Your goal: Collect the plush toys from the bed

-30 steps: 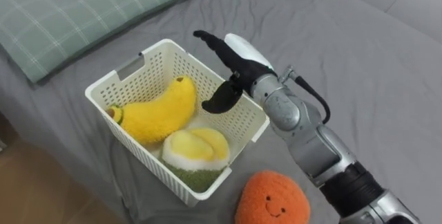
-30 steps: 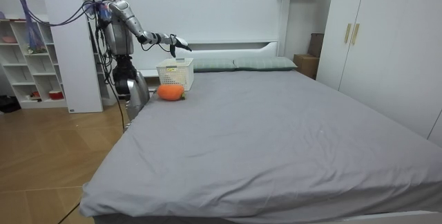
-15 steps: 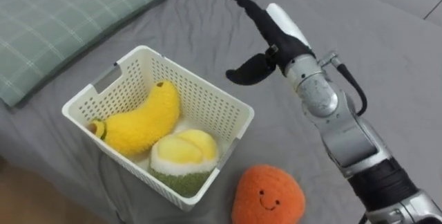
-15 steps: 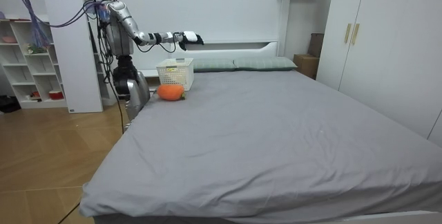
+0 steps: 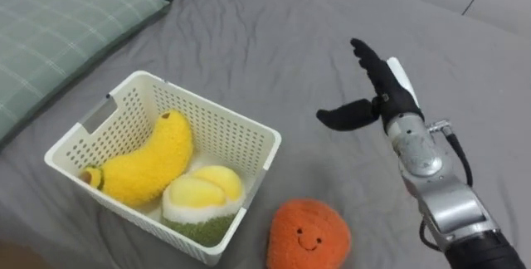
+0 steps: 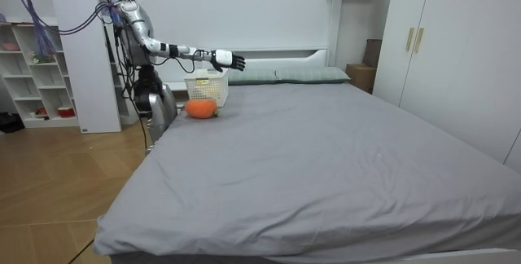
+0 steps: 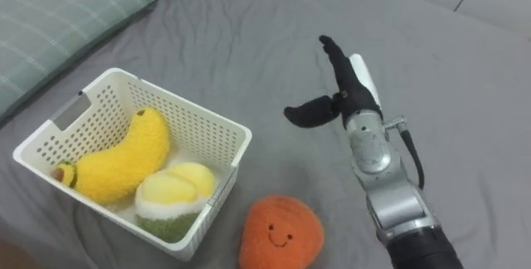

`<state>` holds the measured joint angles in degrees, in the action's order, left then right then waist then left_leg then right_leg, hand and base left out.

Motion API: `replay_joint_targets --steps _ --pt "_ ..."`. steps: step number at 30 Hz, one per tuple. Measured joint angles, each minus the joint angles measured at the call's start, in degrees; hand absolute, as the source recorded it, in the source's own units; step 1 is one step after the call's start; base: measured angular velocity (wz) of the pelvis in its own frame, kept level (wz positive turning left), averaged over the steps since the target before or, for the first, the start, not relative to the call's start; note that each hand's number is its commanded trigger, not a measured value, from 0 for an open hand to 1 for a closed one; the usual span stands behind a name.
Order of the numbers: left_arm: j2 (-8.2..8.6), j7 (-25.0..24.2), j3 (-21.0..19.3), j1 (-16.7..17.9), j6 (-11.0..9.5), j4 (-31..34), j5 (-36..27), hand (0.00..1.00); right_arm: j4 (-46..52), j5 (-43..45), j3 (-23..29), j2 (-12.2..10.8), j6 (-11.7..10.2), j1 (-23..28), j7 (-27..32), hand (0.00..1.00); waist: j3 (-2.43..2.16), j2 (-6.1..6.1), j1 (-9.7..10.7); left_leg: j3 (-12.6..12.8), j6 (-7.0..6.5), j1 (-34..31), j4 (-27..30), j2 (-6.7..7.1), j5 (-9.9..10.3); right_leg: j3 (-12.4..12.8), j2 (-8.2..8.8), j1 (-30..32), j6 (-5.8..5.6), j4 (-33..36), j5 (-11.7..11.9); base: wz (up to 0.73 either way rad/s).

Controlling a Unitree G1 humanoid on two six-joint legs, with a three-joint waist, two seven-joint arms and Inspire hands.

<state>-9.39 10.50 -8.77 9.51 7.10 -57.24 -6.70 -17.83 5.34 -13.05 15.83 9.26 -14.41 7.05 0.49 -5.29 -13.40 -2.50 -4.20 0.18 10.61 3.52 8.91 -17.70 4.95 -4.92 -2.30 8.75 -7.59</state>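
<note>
The right hand (image 5: 383, 95) hangs at centre right, arm stretched over the grey bed (image 5: 274, 45); fingers straight, thumb splayed, holding nothing; basket (image 5: 241, 140) lower left.

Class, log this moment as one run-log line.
right hand: open, above bed | basket: holds banana, yellow-green toy | orange toy: on bed beside basket

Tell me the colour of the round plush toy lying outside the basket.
Orange, with a small smiling face; the round plush toy shows best in the left eye view.
</note>
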Motion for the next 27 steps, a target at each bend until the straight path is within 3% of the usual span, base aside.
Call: replay_joint_targets --steps 5,14,22,26,27 --pt "0.15 0.02 0.20 -0.23 0.07 0.07 0.00 0.00 -2.35 0.00 0.00 -0.28 0.04 1.90 -1.03 0.00 -0.08 0.59 1.89 0.16 -0.02 0.19 0.01 0.02 -0.01 0.27 0.02 0.03 -0.02 0.12 0.00 -0.02" --pt "1.16 -0.04 2.35 0.01 0.62 2.26 -0.02 0.00 -5.09 1.87 -3.58 -1.11 1.58 2.65 -5.39 0.00 -0.23 0.35 1.78 0.67 -0.07 -0.09 -0.17 -0.10 0.02 0.14 0.02 0.61 -0.03 0.32 0.01 -0.02" --pt "1.31 0.26 3.35 0.07 0.91 2.17 -0.37 0.00 -9.85 5.77 -7.05 -3.54 2.40 2.76 -11.41 0.00 -0.27 0.03 -1.13 0.69 -0.07 -1.25 0.07 -0.09 0.01 0.23 -0.01 1.90 -0.02 0.16 0.01 0.00" --pt "1.56 0.28 3.36 0.36 0.93 2.10 -0.45 0.00 -10.20 7.70 -7.71 -5.15 2.60 2.76 -13.95 0.00 -0.08 -0.29 -1.56 0.49 -0.08 -2.14 0.10 -0.09 0.04 -0.15 0.01 2.30 -0.02 0.12 0.01 0.05" --pt "1.60 0.27 3.36 0.25 0.92 2.11 -0.45 0.00 -10.23 8.48 -8.33 -5.18 2.61 2.75 -14.81 0.00 -0.23 -0.56 -1.91 0.48 -0.08 -2.77 0.15 -0.09 0.03 -0.11 0.00 2.89 -0.02 0.12 0.02 0.04"
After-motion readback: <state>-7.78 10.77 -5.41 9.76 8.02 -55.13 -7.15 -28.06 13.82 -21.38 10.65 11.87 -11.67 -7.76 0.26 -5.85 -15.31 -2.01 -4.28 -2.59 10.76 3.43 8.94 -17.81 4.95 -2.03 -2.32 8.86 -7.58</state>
